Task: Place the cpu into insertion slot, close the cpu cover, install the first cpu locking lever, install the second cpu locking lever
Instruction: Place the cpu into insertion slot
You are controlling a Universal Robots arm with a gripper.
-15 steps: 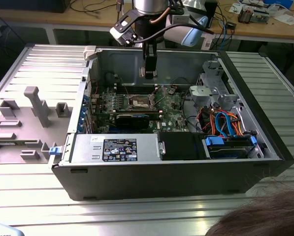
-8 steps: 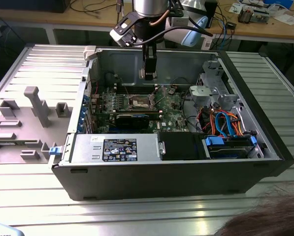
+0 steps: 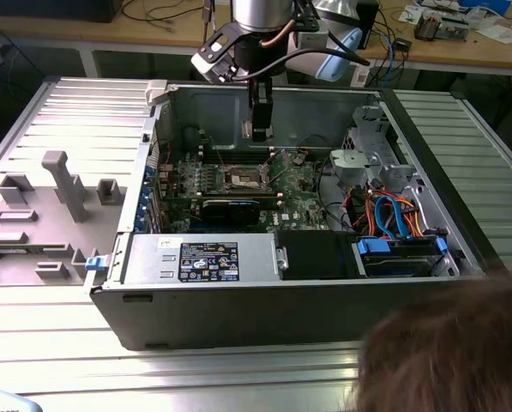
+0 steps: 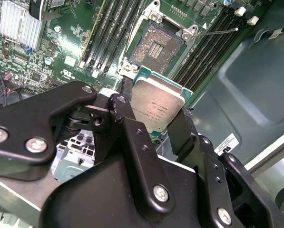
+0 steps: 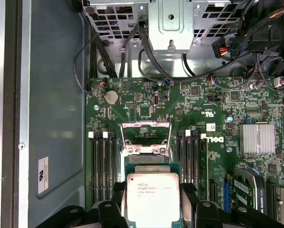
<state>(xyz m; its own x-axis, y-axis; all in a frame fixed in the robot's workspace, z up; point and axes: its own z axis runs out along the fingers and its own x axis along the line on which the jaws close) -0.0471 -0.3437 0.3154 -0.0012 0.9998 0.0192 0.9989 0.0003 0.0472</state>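
Second wrist view: claw (image 4: 152,118) pinches the cpu (image 4: 157,103) by its edges, apart from insertion slot (image 4: 156,47).

Bench (image 3: 487,163): I see ribbed silver metal.
Middle of bench: open computer case (image 3: 238,313), lying on its side.
Exterior view's left: grey fixture plate (image 3: 67,233) with raised blocks, just beside the case.

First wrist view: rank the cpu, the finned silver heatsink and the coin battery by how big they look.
1. cpu, largest, though it is nearest the camera, which inflates it.
2. finned silver heatsink.
3. coin battery, smallest.
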